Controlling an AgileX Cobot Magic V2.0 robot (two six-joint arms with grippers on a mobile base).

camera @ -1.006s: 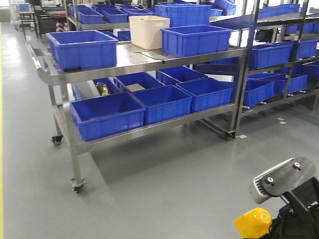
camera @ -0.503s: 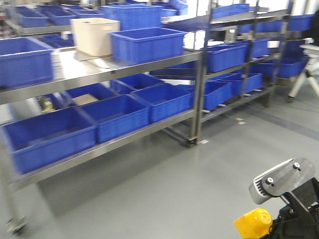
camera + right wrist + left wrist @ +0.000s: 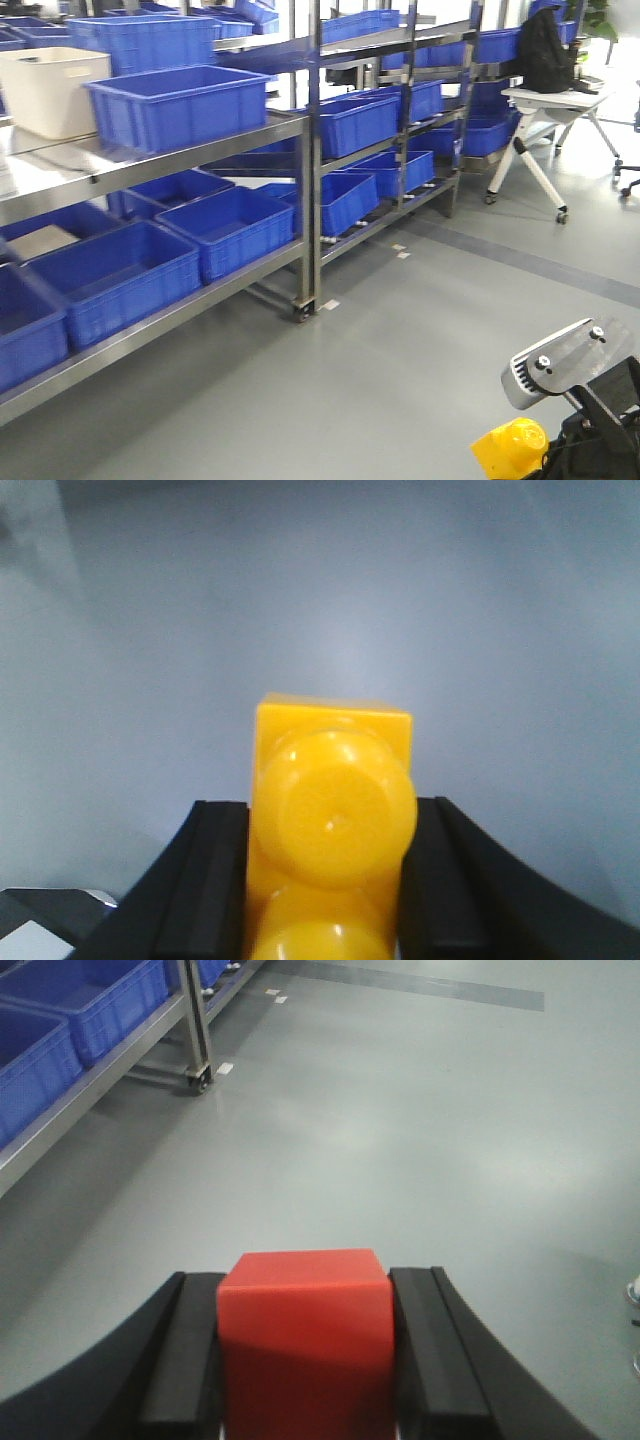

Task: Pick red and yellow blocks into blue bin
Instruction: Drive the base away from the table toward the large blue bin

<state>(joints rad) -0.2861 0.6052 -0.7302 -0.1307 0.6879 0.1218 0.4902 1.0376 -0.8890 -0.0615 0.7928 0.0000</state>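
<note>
My left gripper is shut on the small red cube, held above bare grey floor. My right gripper is shut on the yellow studded brick, studs facing the camera. The brick also shows at the bottom right of the front view, under the right arm's grey camera housing. A smooth-walled blue bin with a thick rim stands on the steel cart's top shelf at the upper left, far from both grippers.
A cream tub and a ribbed blue crate stand by the bin. Steel racks hold several blue crates. A white folding table with a black bag and a chair are at the far right. Grey floor lies between.
The front view has swung right: the cart and racks slid left, and the table and chair came into view. The yellow brick stays held at the bottom right.
</note>
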